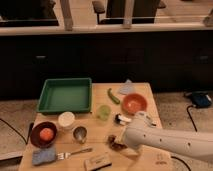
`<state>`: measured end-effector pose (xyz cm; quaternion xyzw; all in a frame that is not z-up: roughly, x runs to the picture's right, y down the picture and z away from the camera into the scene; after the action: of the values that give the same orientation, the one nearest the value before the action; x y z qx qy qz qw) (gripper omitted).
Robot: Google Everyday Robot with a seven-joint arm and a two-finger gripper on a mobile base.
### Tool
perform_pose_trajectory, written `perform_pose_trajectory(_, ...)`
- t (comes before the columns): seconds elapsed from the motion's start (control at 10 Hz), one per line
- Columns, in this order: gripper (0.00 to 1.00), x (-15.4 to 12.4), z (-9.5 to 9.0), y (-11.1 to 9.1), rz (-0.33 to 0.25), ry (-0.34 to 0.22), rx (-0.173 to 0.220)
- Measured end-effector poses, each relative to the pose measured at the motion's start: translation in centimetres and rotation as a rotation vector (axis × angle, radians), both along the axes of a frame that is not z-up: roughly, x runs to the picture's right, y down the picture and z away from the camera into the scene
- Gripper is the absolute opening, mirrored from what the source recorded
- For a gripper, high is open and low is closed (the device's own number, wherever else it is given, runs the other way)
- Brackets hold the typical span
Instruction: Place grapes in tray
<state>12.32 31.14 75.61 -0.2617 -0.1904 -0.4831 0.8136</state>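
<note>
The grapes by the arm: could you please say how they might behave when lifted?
Probably floppy: the grapes look like a loose bunch of small berries. Round berries may roll if detached. The tool sits close beside them.

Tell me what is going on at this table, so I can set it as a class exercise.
A robot's white arm reaches in from the right, and its gripper is down at the grapes near the front of the wooden table. The grapes lie on the tabletop, in front of the orange bowl. The green tray sits at the back left, well apart from them. The grapes have not yet been moved into it.
</note>
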Motion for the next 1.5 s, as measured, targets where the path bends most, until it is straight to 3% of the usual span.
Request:
perform_pose_trajectory(1.4, 0.8, -0.14, 0.05, 0.37, -0.025, -0.021, -0.007)
perform_pose_trajectory(1.5, 0.76, -0.11, 0.07, 0.44, -0.025, -0.021, -0.008)
